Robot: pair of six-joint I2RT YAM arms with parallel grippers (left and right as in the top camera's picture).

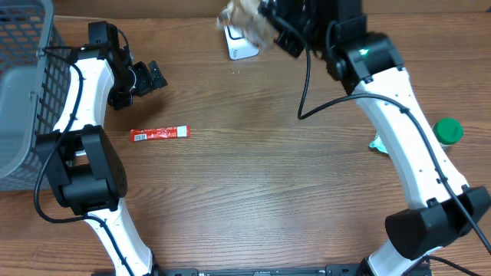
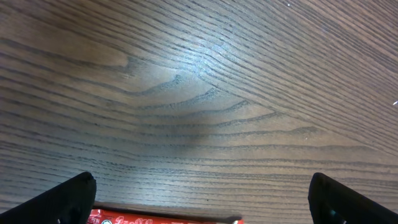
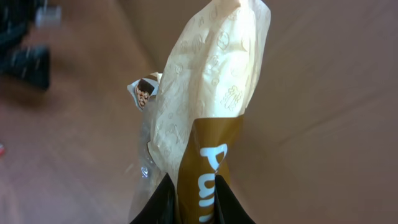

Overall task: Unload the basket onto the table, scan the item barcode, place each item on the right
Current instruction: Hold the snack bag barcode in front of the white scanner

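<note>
Right gripper [image 3: 193,200] pinched tight on crinkly cream snack bag [image 3: 208,93], brown band, white letters "Pur" readable, rest cut off; bag held aloft over bench [image 1: 253,169] far edge. Left gripper [image 2: 199,202] wide open, empty, near red sachet [image 1: 159,134].

At far edge, right gripper [image 1: 270,29] clamped on beige bag [image 1: 244,21], blurred, just above white device [image 1: 244,49]. Near grey basket [image 1: 23,100], left gripper [image 1: 147,77] spread wide. 1 red sachet [image 1: 159,134] flat on table [image 1: 253,184]. Green-capped bottle [image 1: 448,131] far right.
</note>
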